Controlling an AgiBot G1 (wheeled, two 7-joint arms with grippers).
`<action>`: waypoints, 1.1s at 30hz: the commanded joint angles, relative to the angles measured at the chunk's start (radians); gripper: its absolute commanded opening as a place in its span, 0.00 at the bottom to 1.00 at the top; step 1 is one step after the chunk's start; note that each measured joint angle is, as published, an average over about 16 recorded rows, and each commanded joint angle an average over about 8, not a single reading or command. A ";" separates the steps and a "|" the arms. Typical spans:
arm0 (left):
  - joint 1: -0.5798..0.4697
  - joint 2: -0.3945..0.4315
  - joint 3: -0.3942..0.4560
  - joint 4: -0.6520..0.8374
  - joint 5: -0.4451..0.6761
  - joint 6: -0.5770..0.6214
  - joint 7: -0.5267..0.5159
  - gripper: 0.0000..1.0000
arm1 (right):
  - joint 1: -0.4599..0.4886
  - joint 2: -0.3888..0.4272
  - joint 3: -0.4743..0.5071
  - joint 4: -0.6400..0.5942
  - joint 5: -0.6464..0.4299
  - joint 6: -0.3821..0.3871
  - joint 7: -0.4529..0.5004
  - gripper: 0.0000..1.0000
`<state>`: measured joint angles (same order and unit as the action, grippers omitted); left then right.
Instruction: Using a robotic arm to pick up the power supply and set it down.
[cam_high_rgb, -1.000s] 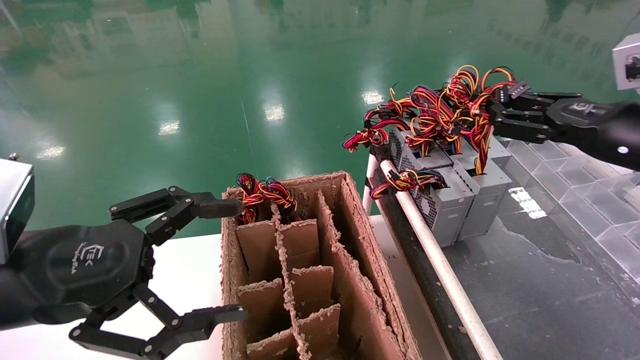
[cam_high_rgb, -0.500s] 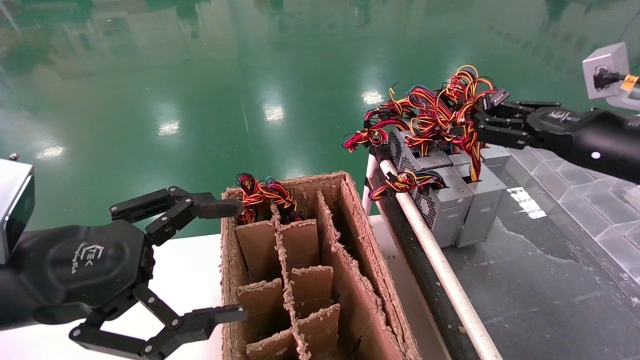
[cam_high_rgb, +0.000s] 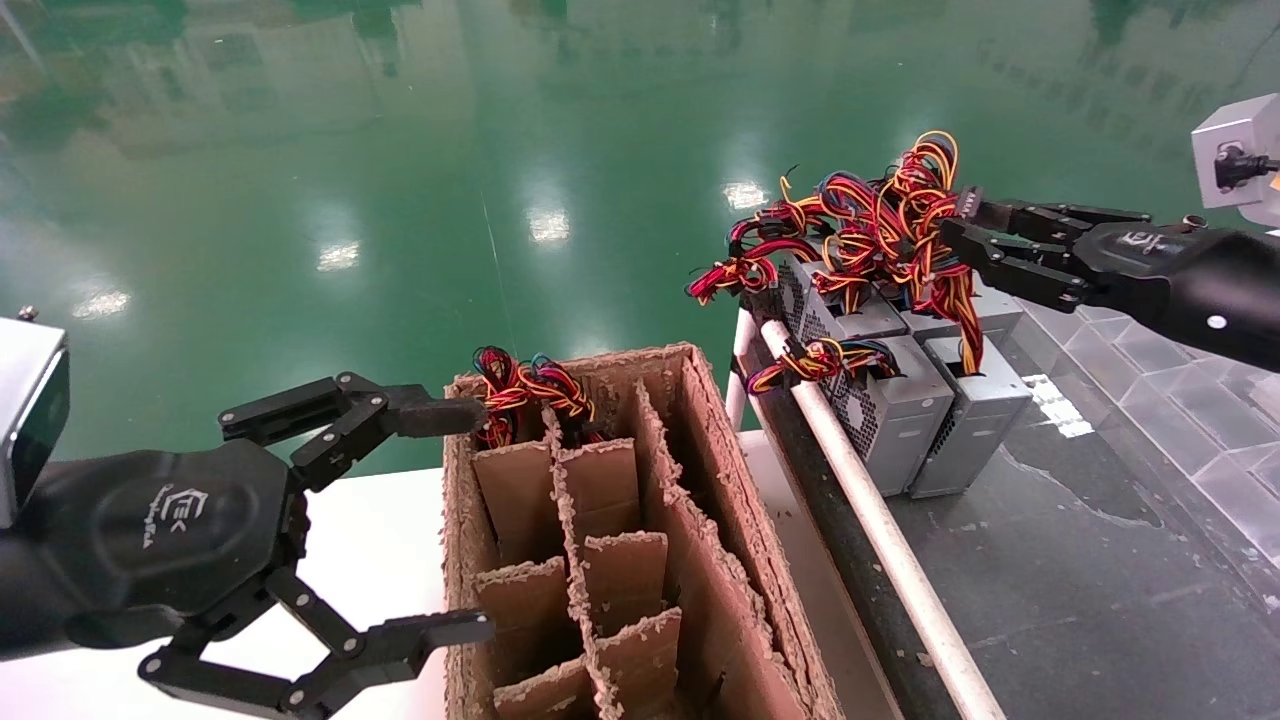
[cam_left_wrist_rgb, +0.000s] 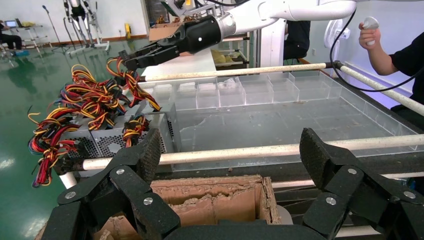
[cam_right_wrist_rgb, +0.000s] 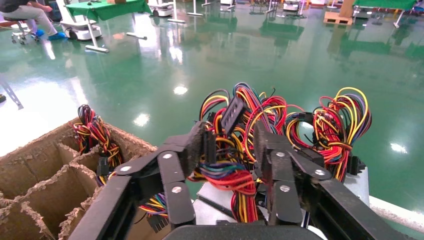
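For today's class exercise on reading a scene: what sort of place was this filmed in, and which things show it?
Probably a factory or robot test hall: a glossy green floor, grey power supplies with wire bundles on a conveyor-like bench, and a divided cardboard box for packing.

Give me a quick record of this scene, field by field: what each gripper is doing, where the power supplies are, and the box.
right gripper: letting go of the wire bundle of a power supply
left gripper: open, beside the cardboard box, holding nothing
power supplies: grey units standing together on the dark tray
cardboard box: divided; two wire bundles show in the far cells
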<state>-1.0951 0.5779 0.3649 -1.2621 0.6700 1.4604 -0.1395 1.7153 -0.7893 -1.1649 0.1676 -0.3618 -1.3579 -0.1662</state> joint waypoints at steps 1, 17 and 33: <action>0.000 0.000 0.000 0.000 0.000 0.000 0.000 1.00 | -0.001 0.004 0.000 0.004 0.000 -0.002 0.000 1.00; 0.000 0.000 0.000 0.000 0.000 0.000 0.000 1.00 | -0.020 0.060 0.070 0.099 0.100 0.032 -0.048 1.00; 0.000 0.000 0.000 0.000 0.000 0.000 0.000 1.00 | -0.104 0.076 0.189 0.244 0.107 0.022 -0.011 1.00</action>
<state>-1.0950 0.5776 0.3651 -1.2616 0.6696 1.4601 -0.1393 1.6096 -0.7130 -0.9738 0.4145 -0.2560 -1.3361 -0.1760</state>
